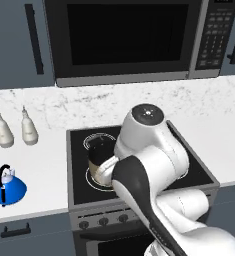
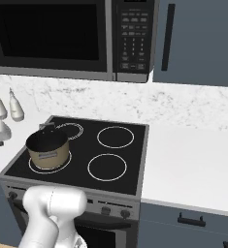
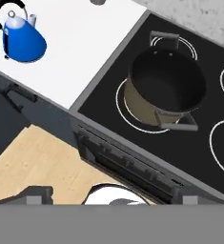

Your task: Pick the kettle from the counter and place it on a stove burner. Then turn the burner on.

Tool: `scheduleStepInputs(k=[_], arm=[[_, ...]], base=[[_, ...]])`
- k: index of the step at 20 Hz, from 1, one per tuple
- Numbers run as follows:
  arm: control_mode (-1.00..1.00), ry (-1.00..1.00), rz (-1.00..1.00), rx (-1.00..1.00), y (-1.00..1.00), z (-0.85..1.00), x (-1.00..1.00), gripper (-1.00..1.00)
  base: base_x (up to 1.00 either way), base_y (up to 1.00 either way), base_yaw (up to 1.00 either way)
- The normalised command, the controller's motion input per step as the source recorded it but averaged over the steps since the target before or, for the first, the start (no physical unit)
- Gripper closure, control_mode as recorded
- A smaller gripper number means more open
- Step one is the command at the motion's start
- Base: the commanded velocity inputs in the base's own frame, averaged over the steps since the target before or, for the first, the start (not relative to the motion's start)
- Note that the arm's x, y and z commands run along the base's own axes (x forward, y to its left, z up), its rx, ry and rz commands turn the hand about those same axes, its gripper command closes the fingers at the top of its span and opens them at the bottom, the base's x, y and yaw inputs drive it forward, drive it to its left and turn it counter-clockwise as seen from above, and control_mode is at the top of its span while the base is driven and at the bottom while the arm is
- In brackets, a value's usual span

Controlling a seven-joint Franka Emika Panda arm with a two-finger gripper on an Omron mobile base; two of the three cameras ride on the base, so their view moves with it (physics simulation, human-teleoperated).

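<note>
The bright blue kettle stands upright on the white counter left of the stove, near the front edge. In the hand view the kettle sits at the upper left on the counter. My gripper hovers high over the stove's front edge, open and holding nothing, well apart from the kettle. Two free burners, each a single white ring, lie on the right half of the black cooktop: a front burner and a back one.
A tan pot with a dark inside occupies the front left ring. Behind it lies a burner of several rings. Two pale bottles stand by the marble wall. Knobs line the stove front. A microwave hangs overhead.
</note>
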Motion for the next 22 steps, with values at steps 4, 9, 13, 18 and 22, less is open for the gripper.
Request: scheduleStepInputs(k=[4, 9, 13, 18, 22], arm=[[-1.00, -0.10, 0.09, -0.02, 1.00, 0.00, -0.74, -1.00], [-1.00, -0.08, 0.01, 0.00, 1.00, -0.01, -0.22, -1.00], [-1.00, -0.06, -0.01, 0.00, 1.00, 0.00, 0.11, -1.00], [-1.00, -0.03, -0.05, 0.01, 1.00, 0.00, 0.56, -1.00], [-1.00, 0.00, -0.10, 0.01, 0.91, -0.02, 0.95, -1.00]], base=[[0.00, 0.00, 0.00], [0.00, 0.00, 0.00], [0.00, 0.00, 0.00], [0.00, 0.00, 0.00], [0.00, 0.00, 0.00]])
